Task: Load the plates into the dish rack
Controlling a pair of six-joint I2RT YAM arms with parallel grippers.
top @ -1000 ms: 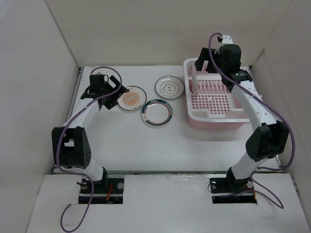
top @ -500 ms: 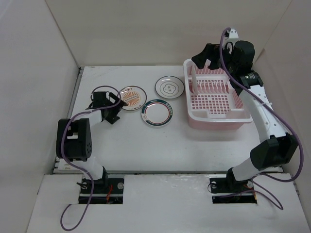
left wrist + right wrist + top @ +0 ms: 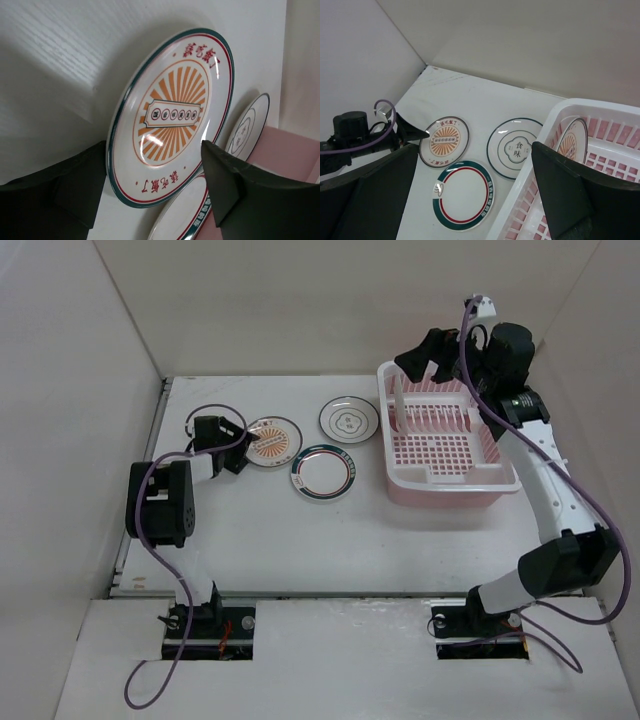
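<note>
An orange sunburst plate [image 3: 272, 440] lies flat on the table. My left gripper [image 3: 240, 447] is open and low at its left edge. In the left wrist view the plate [image 3: 172, 115] lies between the spread fingers [image 3: 235, 185] of that gripper [image 3: 153, 150]. The green-rimmed plate [image 3: 325, 473] and the grey flower plate [image 3: 348, 420] lie to the right. The second sunburst plate [image 3: 397, 405] stands upright in the pink dish rack [image 3: 452, 478]. My right gripper [image 3: 430, 353] is open and empty above the rack's back left corner. Its view [image 3: 475, 150] shows all four plates.
White walls enclose the table on the left, back and right. The rack's white rim [image 3: 560, 115] lies close to the flower plate [image 3: 516, 147]. The left arm's purple cable [image 3: 215, 415] loops above its wrist.
My left gripper has dropped and swung in to the sunburst plate's left edge. My right gripper has lifted up and back from the rack, where the upright plate stays.
</note>
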